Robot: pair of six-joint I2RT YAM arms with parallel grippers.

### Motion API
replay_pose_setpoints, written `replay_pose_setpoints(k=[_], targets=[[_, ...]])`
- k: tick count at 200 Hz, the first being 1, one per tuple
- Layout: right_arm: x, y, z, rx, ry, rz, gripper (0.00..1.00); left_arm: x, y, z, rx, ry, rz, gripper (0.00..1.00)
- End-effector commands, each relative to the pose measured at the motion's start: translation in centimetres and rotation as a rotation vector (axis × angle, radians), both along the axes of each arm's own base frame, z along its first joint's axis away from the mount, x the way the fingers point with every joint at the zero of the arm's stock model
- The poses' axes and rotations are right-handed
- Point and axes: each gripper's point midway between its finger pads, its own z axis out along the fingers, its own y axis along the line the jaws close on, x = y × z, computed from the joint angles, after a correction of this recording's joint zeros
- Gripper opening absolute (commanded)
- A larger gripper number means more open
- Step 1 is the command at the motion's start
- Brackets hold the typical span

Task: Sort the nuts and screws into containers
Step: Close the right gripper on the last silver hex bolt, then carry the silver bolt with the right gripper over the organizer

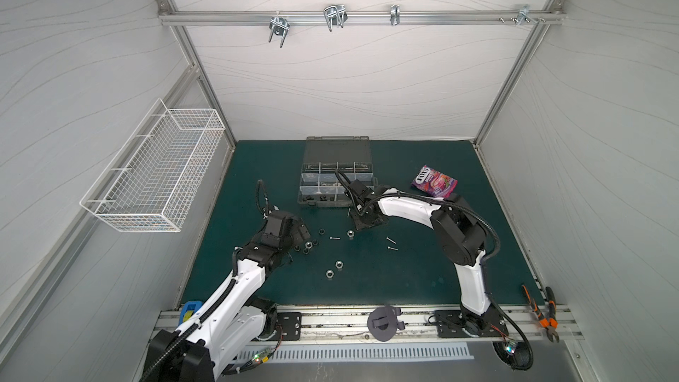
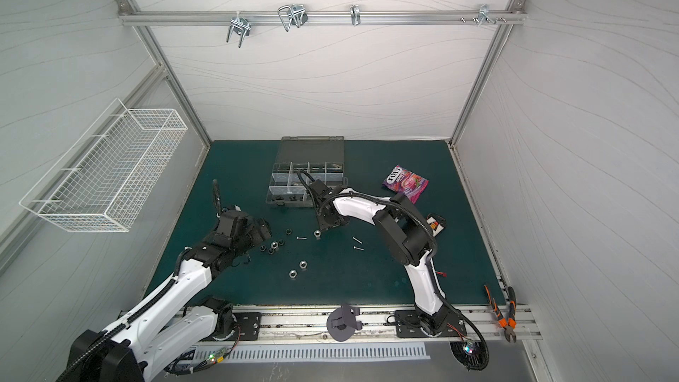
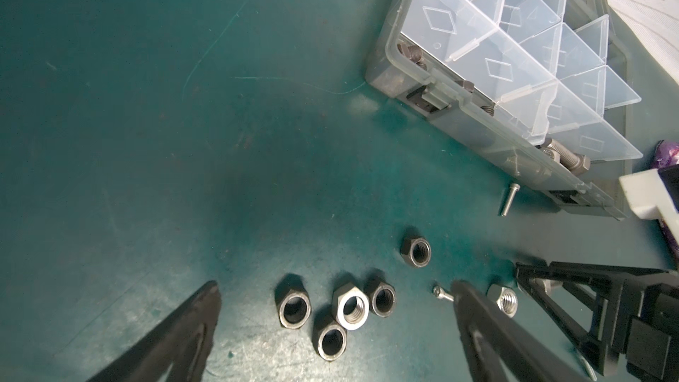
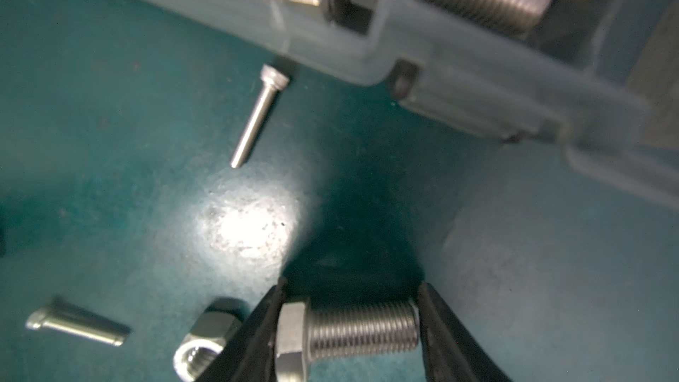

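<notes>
so the right gripper (image 4: 351,290) pinches a hex bolt (image 4: 362,328) end to end, head partly cropped, organizer case (image 4: 477,86) wall just past the fingertips; left gripper (image 3: 335,284) is spread wide, loose nuts (image 3: 294,305) just ahead of its fingers.

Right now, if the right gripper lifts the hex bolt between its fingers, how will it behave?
Likely heavy for its size: the hex bolt looks solid metal. Gripped end to end by the right gripper, it may pivot or slip. Dropped, its round shank could roll, though the hex head should curb that.
</notes>
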Motion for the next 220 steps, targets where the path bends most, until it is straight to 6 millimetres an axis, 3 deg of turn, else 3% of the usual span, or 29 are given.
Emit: replay_pose_setpoints(k=[1, 75, 155, 220], targets=[[-0.8, -0.8, -1.4, -0.042, 0.041, 0.000, 0.55, 0.4, 0.1, 0.6, -0.002, -0.014, 0.008, 0.99], [-1.0, -0.8, 0.2, -0.009, 0.020, -0.004, 0.34, 0.2, 0.3, 0.7, 0.005, -0.017, 0.013, 0.99], [0.0, -0.1, 5.6, 0.067, -0.071, -0.007, 0.31, 0.2, 0.2, 0.5, 0.000, -0.015, 0.015, 0.99], [2.6, 2.4, 9.0, 0.118, -0.154, 0.015, 0.32, 0.2, 0.2, 0.6, -0.007, -0.020, 0.015, 0.99]])
